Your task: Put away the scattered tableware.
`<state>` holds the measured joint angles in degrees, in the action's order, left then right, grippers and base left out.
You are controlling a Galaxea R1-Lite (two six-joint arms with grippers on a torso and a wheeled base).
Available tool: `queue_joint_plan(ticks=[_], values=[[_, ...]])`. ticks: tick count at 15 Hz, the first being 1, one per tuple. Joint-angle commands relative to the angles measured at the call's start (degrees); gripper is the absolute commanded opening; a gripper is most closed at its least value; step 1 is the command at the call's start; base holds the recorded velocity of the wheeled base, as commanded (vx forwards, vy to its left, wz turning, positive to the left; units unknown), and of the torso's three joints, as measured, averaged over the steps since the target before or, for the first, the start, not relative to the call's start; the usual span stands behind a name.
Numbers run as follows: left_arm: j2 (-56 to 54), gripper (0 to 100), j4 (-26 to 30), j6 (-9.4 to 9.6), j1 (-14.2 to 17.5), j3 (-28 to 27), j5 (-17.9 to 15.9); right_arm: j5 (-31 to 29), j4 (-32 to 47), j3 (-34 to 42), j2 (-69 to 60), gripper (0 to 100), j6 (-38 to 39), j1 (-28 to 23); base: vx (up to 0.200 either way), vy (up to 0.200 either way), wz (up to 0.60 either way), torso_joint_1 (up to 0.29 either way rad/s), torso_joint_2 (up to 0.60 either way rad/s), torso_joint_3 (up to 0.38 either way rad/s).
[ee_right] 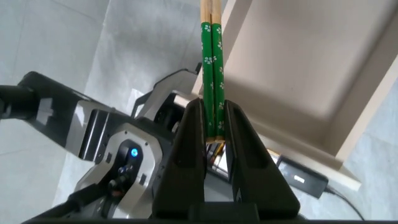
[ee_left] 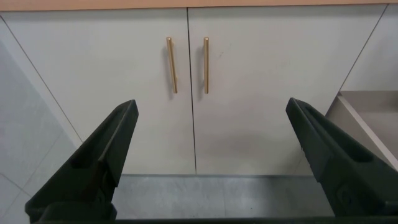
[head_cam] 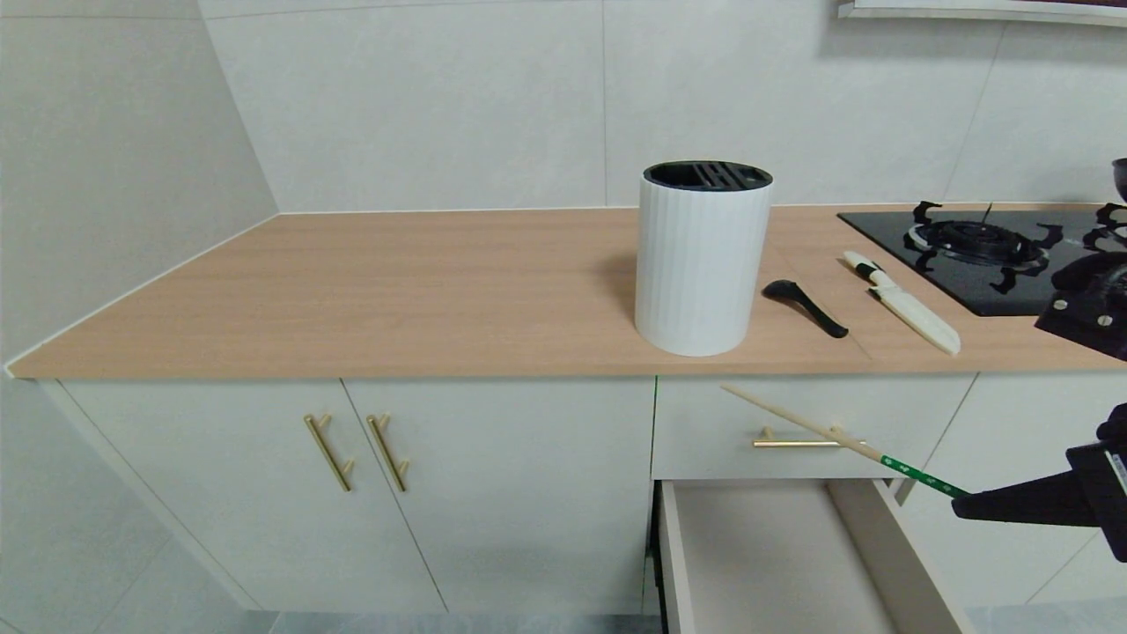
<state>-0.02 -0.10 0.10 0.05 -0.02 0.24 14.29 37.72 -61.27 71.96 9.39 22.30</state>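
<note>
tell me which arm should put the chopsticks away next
Right: the right gripper holds the chopsticks near the open drawer; the left gripper is open and empty, facing the cabinet doors.

Pale wood, white and black, with one streak of green.
Tan chopsticks (ee_right: 206, 74) have green ends with small white marks, perhaps paw prints; white ribbed holder (head_cam: 702, 264), black top; black spoon (head_cam: 806, 305); cream knife (head_cam: 902, 302); wood-grain counter (head_cam: 352, 291).

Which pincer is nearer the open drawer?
Right. The right pincer, gripping chopsticks, is by the drawer at its right side; the left pincer faces the cabinet doors, left of it.
</note>
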Motion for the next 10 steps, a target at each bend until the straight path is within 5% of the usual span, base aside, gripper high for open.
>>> queue_joint_plan(ticks=[1,10], values=[[0.02,100,0.01,-0.01,0.04,0.02,0.02,0.04,-0.36,0.89,0.99,0,0.02,0.03,0.0,0.0,0.0,-0.095,0.21,0.129],[0.02,100,0.01,-0.01,0.04,0.02,0.02,-0.05,-0.36,1.33,2.83,0,-0.25,0.03,0.0,0.0,0.0,-0.156,0.44,0.272]])
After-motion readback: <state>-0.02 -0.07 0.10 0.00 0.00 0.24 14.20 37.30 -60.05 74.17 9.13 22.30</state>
